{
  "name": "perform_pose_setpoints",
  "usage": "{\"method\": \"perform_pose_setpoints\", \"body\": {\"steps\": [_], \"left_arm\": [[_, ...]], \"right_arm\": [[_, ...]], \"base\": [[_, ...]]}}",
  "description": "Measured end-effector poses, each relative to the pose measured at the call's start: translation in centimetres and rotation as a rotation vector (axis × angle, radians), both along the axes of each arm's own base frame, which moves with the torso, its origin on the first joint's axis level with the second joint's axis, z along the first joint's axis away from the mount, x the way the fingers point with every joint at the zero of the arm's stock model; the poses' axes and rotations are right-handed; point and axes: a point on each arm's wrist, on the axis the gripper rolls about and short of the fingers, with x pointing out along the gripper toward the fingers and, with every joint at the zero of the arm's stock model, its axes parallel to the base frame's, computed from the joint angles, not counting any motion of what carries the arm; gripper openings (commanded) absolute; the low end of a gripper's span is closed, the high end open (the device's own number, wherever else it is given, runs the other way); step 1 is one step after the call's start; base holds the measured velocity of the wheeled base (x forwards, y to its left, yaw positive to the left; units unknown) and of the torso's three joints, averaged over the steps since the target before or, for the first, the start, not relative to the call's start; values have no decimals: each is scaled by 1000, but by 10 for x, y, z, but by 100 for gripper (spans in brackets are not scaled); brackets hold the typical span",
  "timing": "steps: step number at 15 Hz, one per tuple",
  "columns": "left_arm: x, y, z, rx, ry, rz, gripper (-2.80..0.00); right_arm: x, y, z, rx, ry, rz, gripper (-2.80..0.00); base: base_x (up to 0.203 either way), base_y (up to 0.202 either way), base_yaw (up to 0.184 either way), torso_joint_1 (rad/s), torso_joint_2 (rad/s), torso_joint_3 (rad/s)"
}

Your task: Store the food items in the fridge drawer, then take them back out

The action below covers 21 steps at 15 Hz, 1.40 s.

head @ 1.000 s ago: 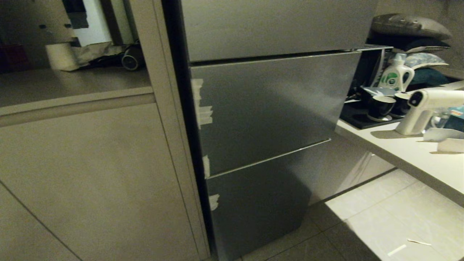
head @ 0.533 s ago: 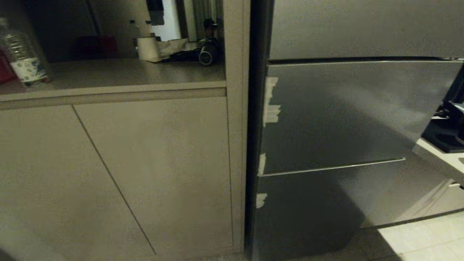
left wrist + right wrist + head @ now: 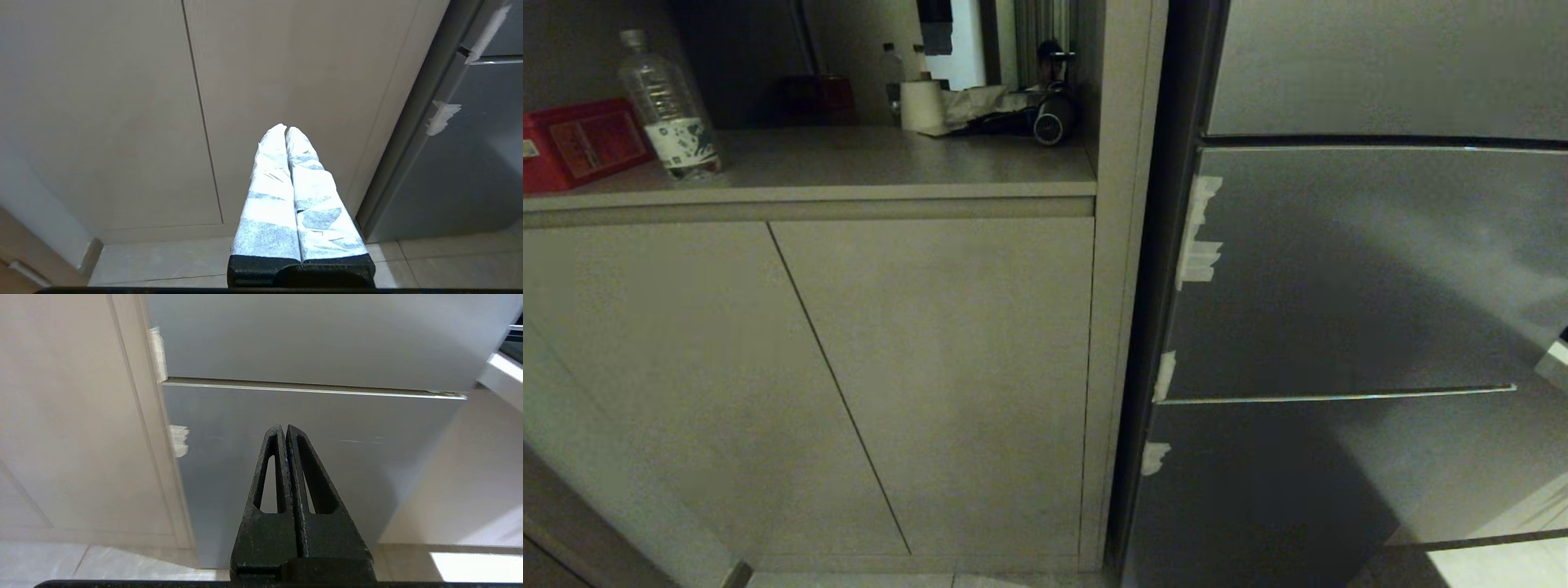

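Note:
The grey fridge (image 3: 1364, 269) stands closed at the right of the head view, its fronts split by a thin metal seam (image 3: 1339, 398). The food items and the fridge drawer are hidden or out of view. Neither arm shows in the head view. My left gripper (image 3: 285, 128), fingers wrapped in white tape, is shut and empty, pointing at the beige cabinet doors (image 3: 204, 102) low near the floor. My right gripper (image 3: 284, 427), bare black, is shut and empty, facing the lower fridge front (image 3: 310, 457) just below the seam (image 3: 310, 388).
A beige cabinet (image 3: 890, 367) stands left of the fridge, with a counter (image 3: 849, 167) on top. On it are a plastic water bottle (image 3: 670, 106), a red box (image 3: 580, 143), a paper roll (image 3: 921, 106) and dark clutter. Tiled floor (image 3: 163, 261) lies below.
The whole head view has swung left: the fridge has slid to the right of the picture, the side counter with cups has left it, and the cabinet, bottle and red box have come in.

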Motion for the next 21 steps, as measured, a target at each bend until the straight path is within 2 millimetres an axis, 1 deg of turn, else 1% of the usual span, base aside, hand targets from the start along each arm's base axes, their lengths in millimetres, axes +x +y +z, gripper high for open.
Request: {"method": "perform_pose_setpoints", "body": {"steps": [21], "left_arm": [[0, 0, 0, 4, -1, -1, -280]], "right_arm": [[0, 0, 0, 7, -1, 1, -280]], "base": [[0, 0, 0, 0, 0, 0]]}}
